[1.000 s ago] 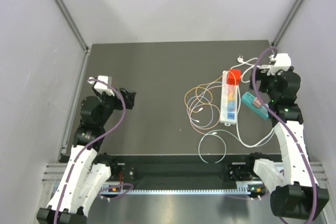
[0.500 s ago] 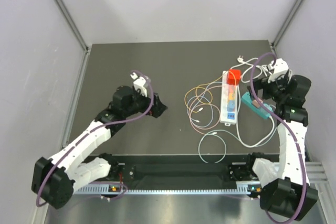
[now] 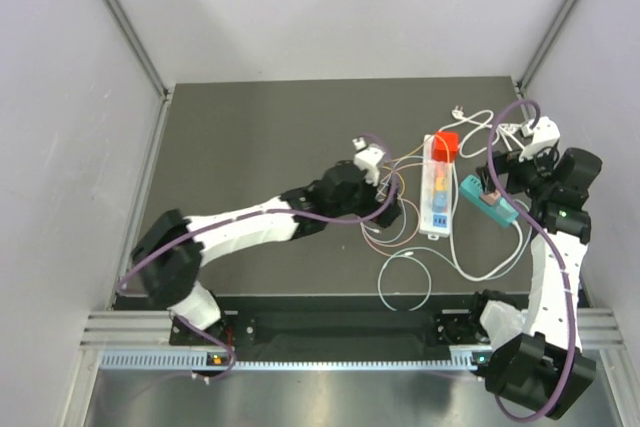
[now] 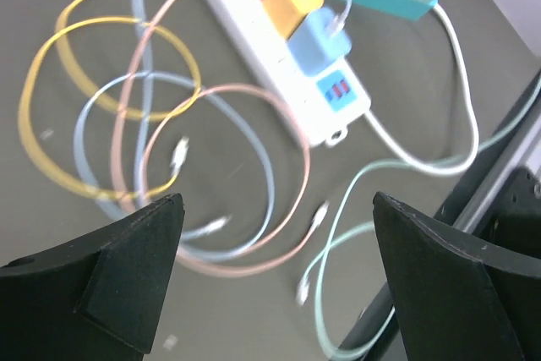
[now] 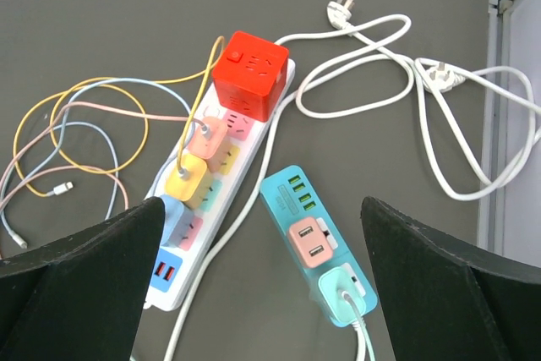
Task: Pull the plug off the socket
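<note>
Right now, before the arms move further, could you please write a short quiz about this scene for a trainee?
1. True or false: the red cube sits on the white strip.
2. Which charger on the white strip is farthest from the red cube? A pink, B yellow, C blue charger.
3. How many chargers are plugged into the teal strip?
Key: 1 true; 2 C; 3 two.
</note>
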Available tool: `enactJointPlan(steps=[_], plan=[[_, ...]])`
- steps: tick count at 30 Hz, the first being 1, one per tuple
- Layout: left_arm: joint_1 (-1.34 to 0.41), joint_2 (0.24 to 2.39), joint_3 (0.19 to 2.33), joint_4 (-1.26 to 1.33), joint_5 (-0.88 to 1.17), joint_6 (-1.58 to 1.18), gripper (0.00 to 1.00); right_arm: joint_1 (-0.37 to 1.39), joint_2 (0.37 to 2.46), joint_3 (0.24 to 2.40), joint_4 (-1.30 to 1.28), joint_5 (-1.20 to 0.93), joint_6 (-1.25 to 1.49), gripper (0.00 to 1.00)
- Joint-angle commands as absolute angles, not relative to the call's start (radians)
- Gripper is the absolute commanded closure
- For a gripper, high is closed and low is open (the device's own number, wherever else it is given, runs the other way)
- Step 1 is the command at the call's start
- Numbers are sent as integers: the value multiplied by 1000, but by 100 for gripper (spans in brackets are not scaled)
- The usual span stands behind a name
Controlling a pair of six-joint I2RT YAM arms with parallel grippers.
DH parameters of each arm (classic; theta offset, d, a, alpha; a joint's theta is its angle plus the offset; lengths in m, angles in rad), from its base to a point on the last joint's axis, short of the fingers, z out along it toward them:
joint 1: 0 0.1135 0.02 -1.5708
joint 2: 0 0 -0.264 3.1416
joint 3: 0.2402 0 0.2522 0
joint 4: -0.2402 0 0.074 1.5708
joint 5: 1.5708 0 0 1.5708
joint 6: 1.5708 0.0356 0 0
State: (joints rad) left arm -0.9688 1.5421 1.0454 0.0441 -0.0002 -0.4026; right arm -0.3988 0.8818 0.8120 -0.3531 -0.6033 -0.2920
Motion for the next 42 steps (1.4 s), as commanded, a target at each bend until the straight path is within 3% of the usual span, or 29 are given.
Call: enactJointPlan(steps=[1, 8, 13, 22, 42], plan=[[-1020, 1700, 1222, 71, -118, -460, 2, -434, 880, 815, -341, -646, -276, 0], [-1092, 1933, 1507, -30, -253, -541, 6, -449, 884, 818, -342, -655, -267, 0], [-1135, 2043, 1626, -67, -337, -601, 16, -454, 887, 818, -342, -655, -262, 0], [-1175, 2206, 1830, -198, -491, -630, 25, -462, 885, 819, -344, -661, -261, 0], [-1212, 2431, 2046, -252, -715, -614, 45, -500, 870, 818, -345, -698, -244, 0]])
